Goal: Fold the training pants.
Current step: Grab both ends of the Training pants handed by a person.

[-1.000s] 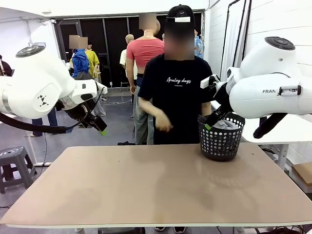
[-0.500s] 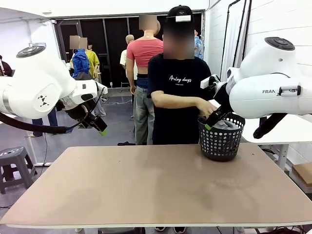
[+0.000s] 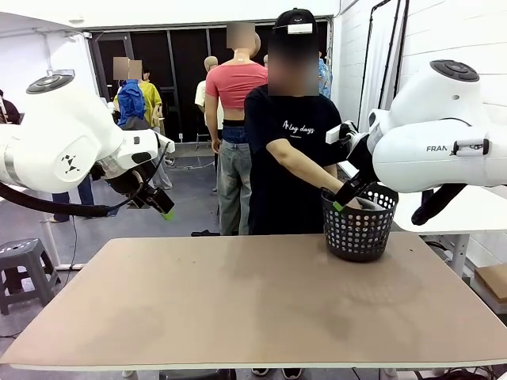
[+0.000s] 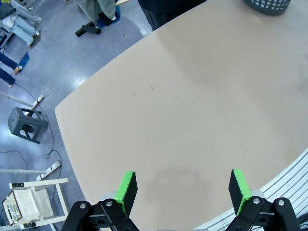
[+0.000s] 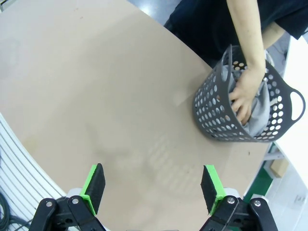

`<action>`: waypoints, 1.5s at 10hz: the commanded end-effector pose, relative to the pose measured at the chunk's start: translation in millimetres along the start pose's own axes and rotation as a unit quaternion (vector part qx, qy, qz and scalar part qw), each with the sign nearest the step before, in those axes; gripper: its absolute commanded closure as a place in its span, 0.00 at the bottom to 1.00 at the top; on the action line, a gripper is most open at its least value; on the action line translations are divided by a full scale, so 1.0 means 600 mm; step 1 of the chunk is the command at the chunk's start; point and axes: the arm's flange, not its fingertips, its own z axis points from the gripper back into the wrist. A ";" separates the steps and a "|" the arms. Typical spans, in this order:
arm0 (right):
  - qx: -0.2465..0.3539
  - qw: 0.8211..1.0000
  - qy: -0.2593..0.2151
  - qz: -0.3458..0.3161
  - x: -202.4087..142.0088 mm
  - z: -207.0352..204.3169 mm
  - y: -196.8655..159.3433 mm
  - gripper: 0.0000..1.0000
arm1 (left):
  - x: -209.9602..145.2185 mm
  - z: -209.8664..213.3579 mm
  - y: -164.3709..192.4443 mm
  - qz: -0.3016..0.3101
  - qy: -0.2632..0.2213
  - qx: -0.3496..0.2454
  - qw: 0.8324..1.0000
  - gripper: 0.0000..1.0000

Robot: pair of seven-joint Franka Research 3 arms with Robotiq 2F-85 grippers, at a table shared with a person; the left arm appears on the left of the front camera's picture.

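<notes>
Readable stuff first: the right arm [image 3: 432, 150] had "FRAN" in dark letters on its white shell near the right edge of the front view, with the rest cut off. The person's black T-shirt [image 3: 269, 198] had white script across the chest ending in "days". I couldn't make out the first word.

The pants [image 5: 263, 113] were bunched up inside the black basket [image 5: 216, 115], so only some light grey showed over the rim and through the holes. The basket sat on the table [image 3: 238, 309] toward the upper right of the tabletop in the front view, right in front of the person. The person's hand [image 5: 246, 96] was down inside it on the fabric, but I couldn't tell if it was actually gripping.

The left gripper [image 4: 183, 190] hung in the air at the left of the front view, with its fingers spread wide and nothing between the green pads. The right gripper [image 5: 153, 185] was the same, wide apart and empty. In the front view it sat in front of the basket's left rim and covered part of it. A grey stool [image 4: 28, 126] stood on the floor at the left of the left wrist view.
</notes>
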 end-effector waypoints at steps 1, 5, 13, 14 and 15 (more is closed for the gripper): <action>0.005 1.000 -0.002 0.000 0.000 0.000 0.000 0.00 | 0.001 0.000 0.000 0.000 -0.001 -0.002 1.000 0.00; 0.005 1.000 -0.002 0.000 0.000 0.000 0.000 0.00 | 0.001 0.000 0.000 0.000 -0.001 -0.002 1.000 0.00; 0.005 1.000 -0.002 0.000 0.000 0.000 0.000 0.00 | 0.001 0.000 0.000 0.000 -0.001 -0.002 1.000 0.00; 0.005 1.000 -0.002 0.000 0.000 0.000 0.000 0.00 | 0.001 0.000 0.000 0.000 -0.001 -0.002 1.000 0.00; 0.005 1.000 -0.002 0.000 0.000 0.000 0.000 0.00 | 0.001 0.000 0.000 0.000 -0.001 -0.002 1.000 0.00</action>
